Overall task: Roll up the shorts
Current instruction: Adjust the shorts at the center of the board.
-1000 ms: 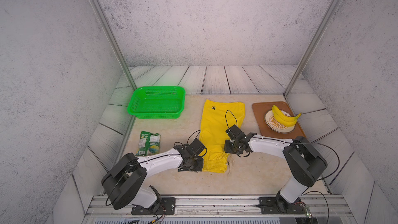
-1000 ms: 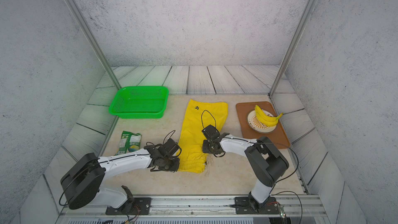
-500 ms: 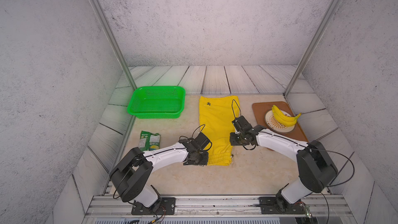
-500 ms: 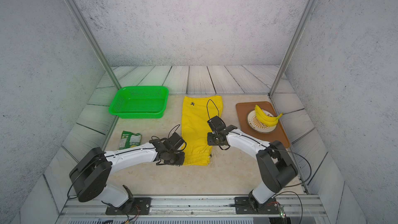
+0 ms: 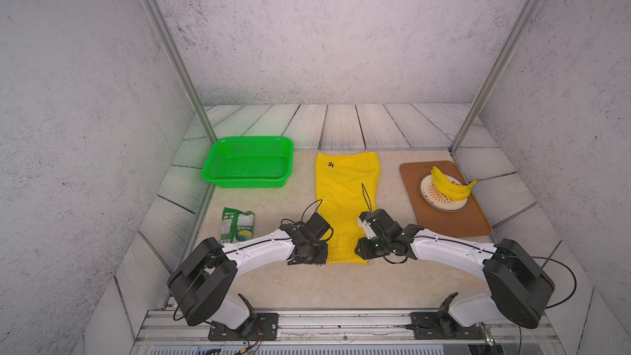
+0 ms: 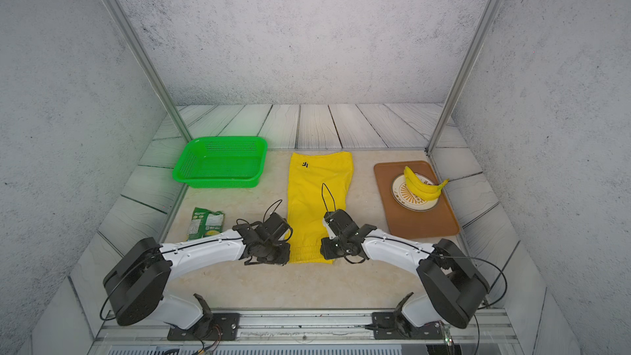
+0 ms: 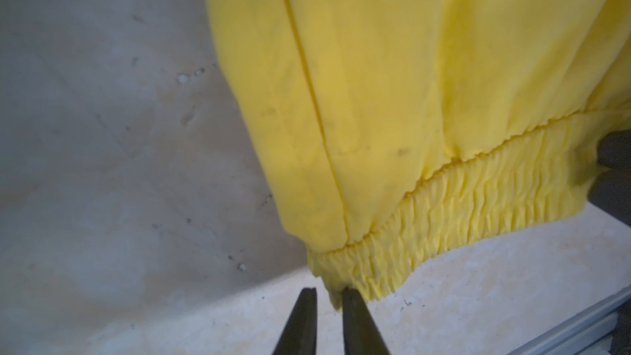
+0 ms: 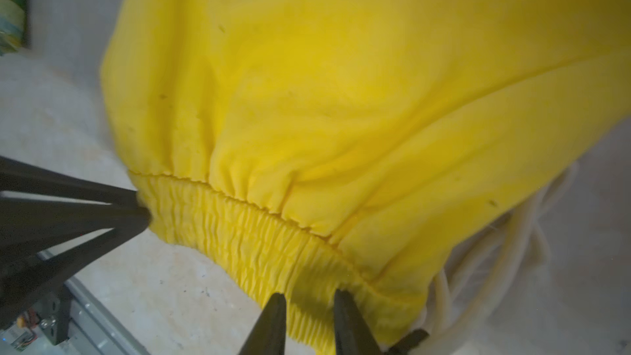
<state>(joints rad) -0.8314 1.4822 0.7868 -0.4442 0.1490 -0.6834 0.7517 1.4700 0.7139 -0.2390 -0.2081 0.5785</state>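
You have just slid the shorts (image 5: 346,199) away from you and pulled them straight. A second ago they lay crooked, closer to the near edge of the surface (image 5: 341,288), and the near end was bunched up. Now they lie flat and long down the middle of the surface. The leg end with the little black logo reaches the far edge of the pale part. The waistband (image 5: 343,254) points at the near edge. Both arms have gone along with the cloth, and one sits at each corner of the waistband.

Your left fingers (image 7: 302,322) are a little apart. The corner of the waistband only just touches their tips, so it looks like they are letting go. Your right fingers (image 8: 271,329) stand on both sides of the waistband edge, next to the white drawstring (image 8: 532,233). There is no telling if they squeeze the cloth or just sit around it.

So the smoothing looks done, but no roll has started yet. The next job is likely to turn the waistband over and roll it toward the far edge.

The green basket (image 5: 249,183) in the far left corner has not moved. The tray (image 5: 454,223) with the bananas (image 5: 447,184) by the right edge has not moved either.
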